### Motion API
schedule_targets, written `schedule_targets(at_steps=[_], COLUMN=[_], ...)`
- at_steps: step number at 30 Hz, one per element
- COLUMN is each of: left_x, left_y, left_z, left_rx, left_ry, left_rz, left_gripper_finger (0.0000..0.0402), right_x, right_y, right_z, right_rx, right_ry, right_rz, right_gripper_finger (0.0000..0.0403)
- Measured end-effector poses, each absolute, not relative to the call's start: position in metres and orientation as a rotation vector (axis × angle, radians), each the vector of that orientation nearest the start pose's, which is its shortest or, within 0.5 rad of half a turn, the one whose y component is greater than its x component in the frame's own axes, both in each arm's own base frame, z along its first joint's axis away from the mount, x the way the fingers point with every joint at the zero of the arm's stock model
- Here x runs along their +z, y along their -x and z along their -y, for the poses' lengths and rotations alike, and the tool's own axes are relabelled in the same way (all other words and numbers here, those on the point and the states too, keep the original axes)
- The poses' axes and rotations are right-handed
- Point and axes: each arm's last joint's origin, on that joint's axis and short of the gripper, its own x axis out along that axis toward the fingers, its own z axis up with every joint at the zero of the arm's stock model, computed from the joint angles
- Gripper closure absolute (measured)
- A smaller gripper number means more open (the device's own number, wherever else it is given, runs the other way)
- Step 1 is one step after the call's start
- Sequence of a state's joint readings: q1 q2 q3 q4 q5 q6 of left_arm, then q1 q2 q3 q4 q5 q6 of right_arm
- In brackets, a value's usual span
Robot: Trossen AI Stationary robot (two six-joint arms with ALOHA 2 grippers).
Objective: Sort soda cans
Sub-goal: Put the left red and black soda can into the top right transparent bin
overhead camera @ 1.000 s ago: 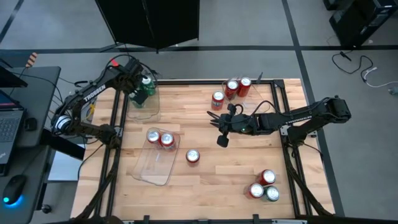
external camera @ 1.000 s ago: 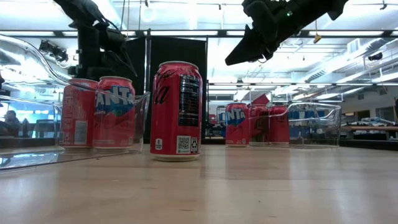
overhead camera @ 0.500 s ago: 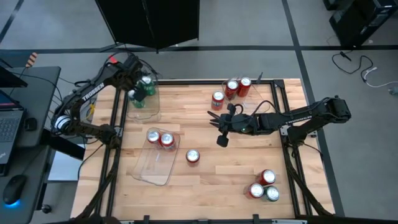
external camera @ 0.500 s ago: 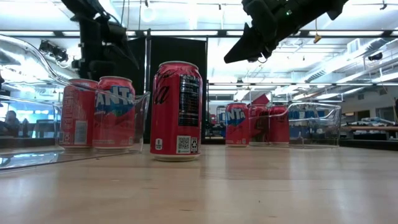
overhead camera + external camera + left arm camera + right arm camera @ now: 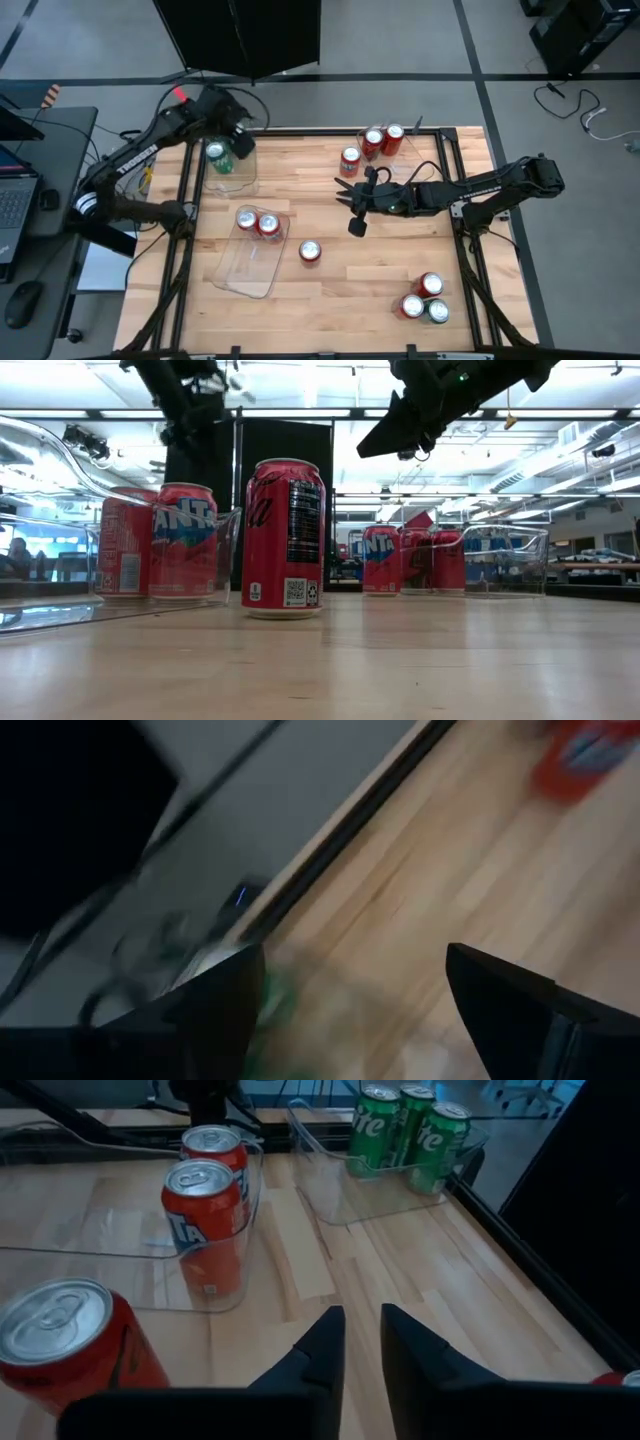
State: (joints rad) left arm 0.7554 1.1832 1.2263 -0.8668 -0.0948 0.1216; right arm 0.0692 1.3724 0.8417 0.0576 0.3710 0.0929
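My left gripper (image 5: 240,140) hovers open above the far-left clear tray (image 5: 238,172), which holds green cans (image 5: 405,1125); one silver top (image 5: 215,153) shows beside it. In the blurred left wrist view a green smear (image 5: 270,1005) lies between its spread fingers. My right gripper (image 5: 342,188) hangs over the table's middle, fingers close together, touching nothing. A lone red can (image 5: 310,251) stands upright on the wood. Two red cans (image 5: 258,222) stand in a second clear tray (image 5: 245,270).
Three red cans (image 5: 375,142) stand at the far edge, by a clear tray (image 5: 505,560). At the near right corner two red cans (image 5: 420,297) and a green one (image 5: 438,312) stand together. Bare wood lies between the lone can and that group.
My left gripper has risen from among the green cans in the far-left tray and swung a little toward the far edge and the right; one green can's top now shows uncovered. My right arm has kept still.
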Motion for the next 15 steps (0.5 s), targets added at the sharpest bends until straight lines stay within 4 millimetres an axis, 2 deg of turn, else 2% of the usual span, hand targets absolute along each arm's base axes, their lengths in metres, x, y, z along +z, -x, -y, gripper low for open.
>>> schedule_targets(at_steps=[7, 15], left_x=[0.342, 0.312], left_y=[-0.181, -0.197], left_z=[-0.133, -0.110], left_rx=[0.535, 0.373], left_ry=[0.098, 0.036], left_rz=[-0.637, -0.504], left_gripper_finger=[0.0115, 0.0125], right_x=[0.242, 0.220], right_y=[-0.300, -0.321], right_z=[-0.014, -0.023], right_rx=[-0.294, -0.237], right_ry=[-0.046, -0.039], right_rz=[-0.434, -0.414], right_gripper_finger=[0.0285, 0.0218])
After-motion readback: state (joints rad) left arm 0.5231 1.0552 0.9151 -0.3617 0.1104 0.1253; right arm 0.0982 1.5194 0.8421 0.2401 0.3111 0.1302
